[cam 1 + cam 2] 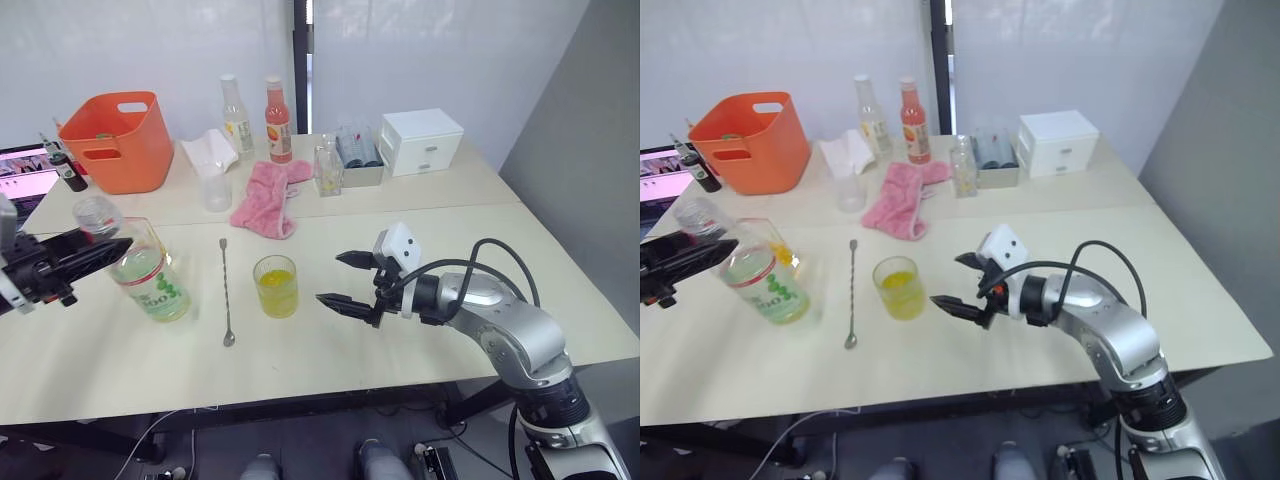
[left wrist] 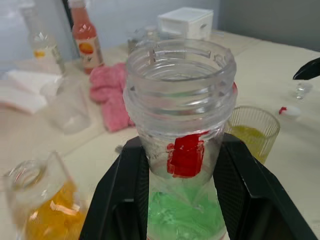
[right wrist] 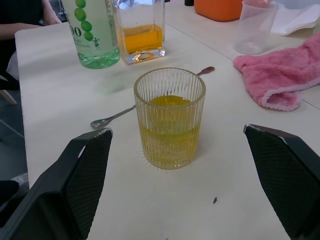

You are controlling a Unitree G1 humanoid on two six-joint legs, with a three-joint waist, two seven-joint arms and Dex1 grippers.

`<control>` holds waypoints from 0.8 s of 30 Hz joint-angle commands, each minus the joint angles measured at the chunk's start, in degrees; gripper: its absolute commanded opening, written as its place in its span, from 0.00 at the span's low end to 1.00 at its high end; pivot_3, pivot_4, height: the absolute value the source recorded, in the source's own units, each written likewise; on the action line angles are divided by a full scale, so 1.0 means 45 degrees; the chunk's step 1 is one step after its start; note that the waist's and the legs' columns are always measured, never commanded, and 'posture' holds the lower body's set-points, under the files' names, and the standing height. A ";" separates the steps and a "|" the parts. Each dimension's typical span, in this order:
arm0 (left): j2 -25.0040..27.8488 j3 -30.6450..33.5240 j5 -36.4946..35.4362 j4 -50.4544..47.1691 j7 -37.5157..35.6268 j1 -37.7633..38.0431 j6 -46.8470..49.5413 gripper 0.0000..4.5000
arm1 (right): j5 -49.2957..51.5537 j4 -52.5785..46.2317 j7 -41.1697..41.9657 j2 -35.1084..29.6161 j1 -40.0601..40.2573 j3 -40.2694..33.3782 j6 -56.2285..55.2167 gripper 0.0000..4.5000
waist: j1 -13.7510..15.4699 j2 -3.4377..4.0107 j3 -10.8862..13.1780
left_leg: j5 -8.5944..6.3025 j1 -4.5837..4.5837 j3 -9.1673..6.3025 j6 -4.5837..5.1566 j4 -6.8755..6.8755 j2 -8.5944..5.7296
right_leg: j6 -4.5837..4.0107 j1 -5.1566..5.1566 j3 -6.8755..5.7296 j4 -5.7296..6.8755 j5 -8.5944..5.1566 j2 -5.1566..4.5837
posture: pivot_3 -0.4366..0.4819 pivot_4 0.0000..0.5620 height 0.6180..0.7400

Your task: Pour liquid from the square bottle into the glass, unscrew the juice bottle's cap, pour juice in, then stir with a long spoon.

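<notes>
The juice bottle (image 1: 152,282) is held uncapped in the air over the left of the table, and my left gripper (image 1: 105,250) is shut on its neck below the open mouth. The square bottle (image 1: 775,245), holding orange liquid, stands right behind it. The ribbed glass (image 1: 276,287), partly filled with yellow liquid, sits mid-table. To its left the long spoon (image 1: 226,290) lies flat. My right gripper (image 1: 342,280) hovers open just right of the glass, its fingers spread wider than the glass. The white cap (image 2: 289,111) lies on the table beyond the glass.
Along the back stand an orange basket (image 1: 115,140), white tissue (image 1: 208,150), a plain clear cup (image 1: 215,190), a pale yellow bottle (image 1: 235,115), an orange-red bottle (image 1: 277,120), a pink towel (image 1: 268,200) and a white drawer box (image 1: 422,140). A laptop (image 1: 25,172) sits far left.
</notes>
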 commanded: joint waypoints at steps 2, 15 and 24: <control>0.0305 0.1545 0.0912 0.1260 -0.0408 0.0385 -0.0523 0.31 | 0.0170 -0.0443 0.0478 -0.0022 -0.0264 -0.0133 -0.0221 0.99 | 0.0031 0.0000 0.0000 | 0.0000 0.0000 0.0001 0.0000 0.0000 0.0000 | -0.0001 0.0000 -0.0001 -0.0002 -0.0001 0.0001 | 0.48 0.27 0.99; 0.1058 -0.0433 0.3869 0.7021 -0.0207 -0.3057 -0.3684 0.31 | 0.0339 -0.1218 0.0436 0.0060 -0.0205 -0.0130 0.0263 0.99 | 0.0118 -0.0030 -0.0006 | -0.0001 0.0003 0.0003 -0.0002 -0.0003 -0.0002 | -0.0001 0.0001 -0.0003 -0.0005 0.0000 -0.0002 | 0.48 0.27 0.99; 0.0500 -0.2892 0.5511 1.1504 0.0405 -0.7839 -0.5963 0.31 | 0.0486 -0.1850 0.0085 0.0185 -0.0024 -0.0172 0.0739 0.99 | 0.0255 -0.0047 -0.0012 | 0.0000 -0.0007 0.0003 -0.0002 0.0002 -0.0002 | -0.0042 -0.0002 -0.0003 -0.0006 0.0035 0.0000 | 0.48 0.27 0.99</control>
